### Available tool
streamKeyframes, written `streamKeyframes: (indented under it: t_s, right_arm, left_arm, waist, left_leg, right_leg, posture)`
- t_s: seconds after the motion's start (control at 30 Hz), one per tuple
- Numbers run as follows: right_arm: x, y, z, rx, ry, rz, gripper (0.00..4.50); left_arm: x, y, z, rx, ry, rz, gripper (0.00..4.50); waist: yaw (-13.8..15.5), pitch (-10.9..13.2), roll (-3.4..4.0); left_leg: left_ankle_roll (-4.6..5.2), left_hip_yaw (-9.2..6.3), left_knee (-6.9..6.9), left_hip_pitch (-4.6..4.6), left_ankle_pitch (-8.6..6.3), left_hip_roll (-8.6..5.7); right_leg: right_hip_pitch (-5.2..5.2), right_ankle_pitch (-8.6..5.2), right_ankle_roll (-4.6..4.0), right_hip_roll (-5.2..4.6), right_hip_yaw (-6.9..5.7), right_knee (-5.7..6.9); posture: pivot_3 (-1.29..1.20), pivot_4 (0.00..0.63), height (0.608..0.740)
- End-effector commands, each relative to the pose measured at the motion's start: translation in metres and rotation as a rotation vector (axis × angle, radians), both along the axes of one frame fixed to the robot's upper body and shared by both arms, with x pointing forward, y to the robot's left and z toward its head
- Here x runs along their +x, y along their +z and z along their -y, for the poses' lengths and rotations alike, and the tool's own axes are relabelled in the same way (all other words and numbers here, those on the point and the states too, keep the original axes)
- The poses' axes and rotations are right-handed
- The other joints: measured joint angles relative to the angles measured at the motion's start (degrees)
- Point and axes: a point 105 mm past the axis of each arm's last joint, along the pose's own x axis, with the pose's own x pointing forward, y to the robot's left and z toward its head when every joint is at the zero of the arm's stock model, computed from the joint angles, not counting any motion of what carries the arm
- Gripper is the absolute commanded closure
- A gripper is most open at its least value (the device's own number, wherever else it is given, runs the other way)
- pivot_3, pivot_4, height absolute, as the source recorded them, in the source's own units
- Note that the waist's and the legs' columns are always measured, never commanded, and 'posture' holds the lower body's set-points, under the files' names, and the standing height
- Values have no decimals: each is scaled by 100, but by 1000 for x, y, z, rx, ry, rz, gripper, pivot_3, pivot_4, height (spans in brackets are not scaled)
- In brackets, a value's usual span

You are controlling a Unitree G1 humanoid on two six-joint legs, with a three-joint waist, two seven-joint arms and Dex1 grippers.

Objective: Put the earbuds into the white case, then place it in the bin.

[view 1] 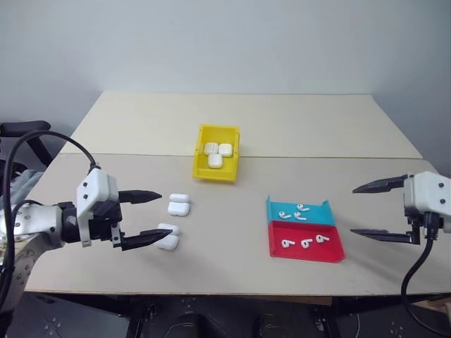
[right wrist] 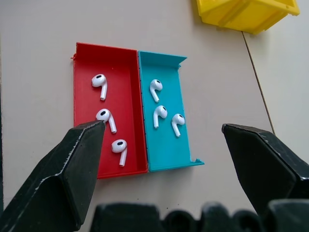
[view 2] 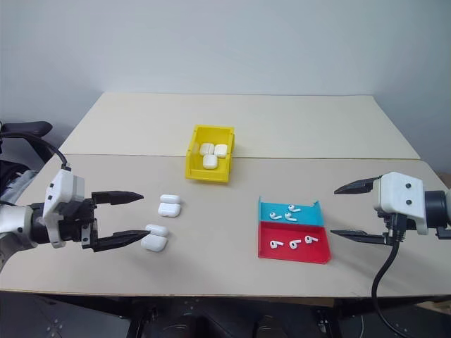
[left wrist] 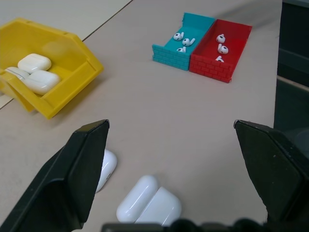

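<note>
Evidently staged for a sorting job, the bench [view 1: 239, 211] carries a yellow bin [view 1: 217, 153] as its landmark: three closed white cases [view 1: 217, 153] lie inside it, and two more cases [view 1: 174, 220] sit open nearer the robot, to the bin's left. To the bin's right, a teal tray [view 1: 299, 211] and a red tray [view 1: 305, 242] touch side by side, each keeping three earbuds [right wrist: 163, 107] loose for picking. Both tools hang empty with fingers spread wide, the left tool [view 1: 146, 219] just beside the nearer open case, the right tool [view 1: 373, 208] beyond the trays.

My fingers [view 1: 144, 241] are black. Yellow bin [view 1: 203, 171]; white cases [view 1: 179, 205]; white earbuds [right wrist: 156, 89] in teal tray [right wrist: 166, 152] and red tray [right wrist: 83, 63].
</note>
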Motion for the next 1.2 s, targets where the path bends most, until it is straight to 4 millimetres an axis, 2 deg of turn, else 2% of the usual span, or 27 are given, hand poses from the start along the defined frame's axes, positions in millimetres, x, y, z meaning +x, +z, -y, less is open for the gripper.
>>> streamKeyframes:
  t_s: [0.03, 0.1, 0.17, 0.43, 0.6, 0.67, 0.77, 0.87, 0.97, 1.13, 1.2]
  right_arm:
    - [-1, 6, 0, -10, 12, 36, 19]
    - [0, 5, 0, -9, 6, 35, 19]
    - [0, 4, 1, -10, 4, 34, 19]
    - [1, 2, 2, -15, 7, 25, 19]
    - [1, 1, 3, -23, 8, 12, 19]
    - [2, 2, 4, -24, 7, 13, 19]
    - [6, 4, 5, -26, -5, 18, 19]
    - [4, 5, 6, -38, -4, 3, 19]
    - [1, 3, 7, -44, -9, -14, 19]
    - [1, -6, 8, -49, -28, -43, 19]
    - [1, -8, 8, -52, -31, -53, 19]
  left_arm:
    - [-3, 8, 0, 37, -14, 56, 0]
    - [-1, 14, 1, -18, 23, 36, 0]
    - [4, 16, 2, 1, 78, 64, 0]
    - [-2, 10, 5, 50, 95, 104, 0]
    - [3, 13, 8, 65, 222, 108, 0]
    - [5, 20, 15, 51, 264, 189, 0]
    - [7, 26, 22, 47, 368, 163, 0]
    - [11, 17, 17, 167, 491, 38, 0]
    - [18, 7, 18, 206, 581, -54, 0]
    - [25, -11, 27, 175, 641, -126, 0]
    - [28, -17, 25, 186, 691, -146, 0]
  waist:
    - [1, 0, 0]
    - [0, 0, 0]
    - [0, 0, 0]
    - [-12, 0, 0]
    - [1, 0, 0]
    - [5, 0, 0]
    - [7, 2, -4]
    - [8, 2, -4]
    - [5, 1, -3]
    - [-9, 3, -9]
    - [-5, 4, -11]
  left_leg:
    - [0, 0, 0, 0, 0, 0]
    - [0, 0, 0, 0, 0, 0]
    - [0, -2, 0, 0, 0, 0]
    - [0, 0, 0, 2, 0, 0]
    - [0, -5, 0, 4, 0, 0]
    - [0, -13, 0, 3, 0, 0]
    - [0, -22, 1, 3, 0, -2]
    - [-1, -40, 1, 11, 0, -2]
    - [-1, -47, 1, 20, 1, -5]
    - [-4, -50, 1, 30, 2, -6]
    - [-5, -55, 1, 32, 3, -5]
  right_leg:
    - [0, 0, 0, 0, 0, 0]
    - [0, 0, 0, 0, 0, 0]
    - [1, 0, 0, 0, 0, 0]
    - [2, 0, 0, 0, 1, 0]
    - [4, 0, 0, 0, 2, 2]
    - [5, 0, 0, 0, 2, 1]
    - [6, 1, 0, -1, 4, 0]
    - [11, 1, 1, -1, 9, 4]
    - [20, 0, 3, 0, 9, 7]
    - [33, 0, 4, 0, 14, 5]
    - [36, 0, 2, -1, 13, 5]
  posture:
    - [0, 150, 740]
    - [0, 150, 740]
    - [0, 150, 740]
    - [0, 150, 740]
    - [0, 150, 740]
    - [0, 150, 740]
    - [0, 150, 740]
    - [0, 150, 740]
    - [0, 150, 740]
    - [0, 150, 740]
    - [0, 150, 740]
